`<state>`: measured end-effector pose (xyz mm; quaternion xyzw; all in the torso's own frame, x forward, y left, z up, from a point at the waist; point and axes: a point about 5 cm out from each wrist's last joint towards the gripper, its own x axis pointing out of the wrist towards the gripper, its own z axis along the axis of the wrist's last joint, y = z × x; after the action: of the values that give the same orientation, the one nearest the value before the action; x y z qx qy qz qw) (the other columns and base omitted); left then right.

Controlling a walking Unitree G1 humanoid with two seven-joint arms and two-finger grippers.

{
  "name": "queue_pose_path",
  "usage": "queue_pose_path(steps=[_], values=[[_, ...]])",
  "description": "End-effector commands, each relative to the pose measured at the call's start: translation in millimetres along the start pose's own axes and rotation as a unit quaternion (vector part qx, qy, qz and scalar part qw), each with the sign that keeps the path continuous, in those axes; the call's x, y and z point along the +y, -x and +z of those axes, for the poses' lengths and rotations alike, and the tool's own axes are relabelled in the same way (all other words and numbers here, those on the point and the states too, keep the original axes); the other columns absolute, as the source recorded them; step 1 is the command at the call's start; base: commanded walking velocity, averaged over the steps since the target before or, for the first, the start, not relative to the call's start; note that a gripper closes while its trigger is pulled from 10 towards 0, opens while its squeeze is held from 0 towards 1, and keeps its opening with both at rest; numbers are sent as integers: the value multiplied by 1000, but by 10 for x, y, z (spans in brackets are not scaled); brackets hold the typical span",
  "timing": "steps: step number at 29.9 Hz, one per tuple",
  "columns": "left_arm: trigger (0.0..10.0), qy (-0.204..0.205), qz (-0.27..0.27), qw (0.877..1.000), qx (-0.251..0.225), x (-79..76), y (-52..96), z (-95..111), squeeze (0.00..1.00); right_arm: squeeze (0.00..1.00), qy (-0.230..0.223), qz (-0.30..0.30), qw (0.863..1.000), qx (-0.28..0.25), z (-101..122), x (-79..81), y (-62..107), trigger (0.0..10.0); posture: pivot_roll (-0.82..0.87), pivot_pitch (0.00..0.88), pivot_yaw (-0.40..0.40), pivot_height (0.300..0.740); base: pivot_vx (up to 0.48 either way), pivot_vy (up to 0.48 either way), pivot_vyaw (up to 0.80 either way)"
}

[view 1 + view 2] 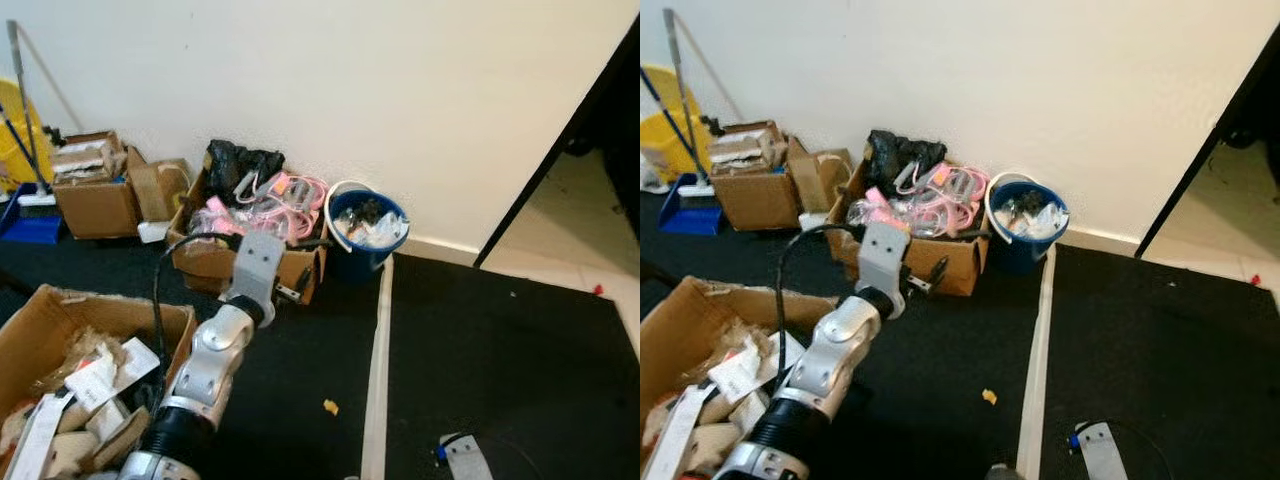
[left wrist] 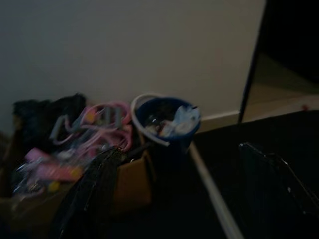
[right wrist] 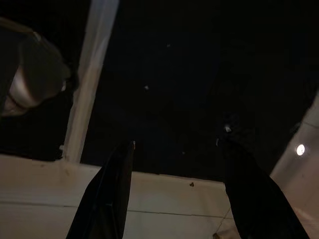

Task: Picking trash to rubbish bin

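Left gripper [image 2: 179, 194] was held open and empty, blue bin [image 1: 366, 232] just ahead beyond it. Yellow scrap [image 1: 330, 406] was left behind on the floor; overreach risked snagging the box [image 1: 250, 262].

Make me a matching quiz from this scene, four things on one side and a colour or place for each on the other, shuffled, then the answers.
Things:
1. bucket
2. small scrap on the carpet
3. dustpan
4. left claw

Descriptions:
A. yellow, lying alone on the dark floor
B. blue, against the wall, holding trash
C. raised toward the boxes, fingers apart
D. blue, flat on the floor at the far left

Pairs: 1-B, 2-A, 3-D, 4-C
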<state>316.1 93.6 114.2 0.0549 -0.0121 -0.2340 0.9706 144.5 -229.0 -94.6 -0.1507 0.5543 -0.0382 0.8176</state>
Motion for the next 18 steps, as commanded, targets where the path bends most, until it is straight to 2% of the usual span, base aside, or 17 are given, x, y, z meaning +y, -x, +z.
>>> queue_pose_path(steps=[1, 6, 12, 18], values=[[10000, -2, -2, 1000, 12, -23, 6, -63, 0, 0, 6, 3, 1000, 13, -97, 6, 5, 10000, 93, 88, -29, 740, 0, 0, -800], [10000, -2, 1, 1000, 11, -23, 0, -62, 0, 0, 36, 6, 999, 13, -127, 3, 8, 10000, 89, 91, -31, 740, 0, 0, -800], [10000, -2, 0, 1000, 11, -31, -2, -65, 0, 0, 43, 9, 999, 14, -152, 24, 11, 10000, 86, 92, -32, 740, 0, 0, -800], [10000, 6, -4, 1000, 13, -50, -8, -78, 0, 0, 81, 13, 997, 11, -162, 33, 12, 10000, 80, 92, -27, 740, 0, 0, -800]])
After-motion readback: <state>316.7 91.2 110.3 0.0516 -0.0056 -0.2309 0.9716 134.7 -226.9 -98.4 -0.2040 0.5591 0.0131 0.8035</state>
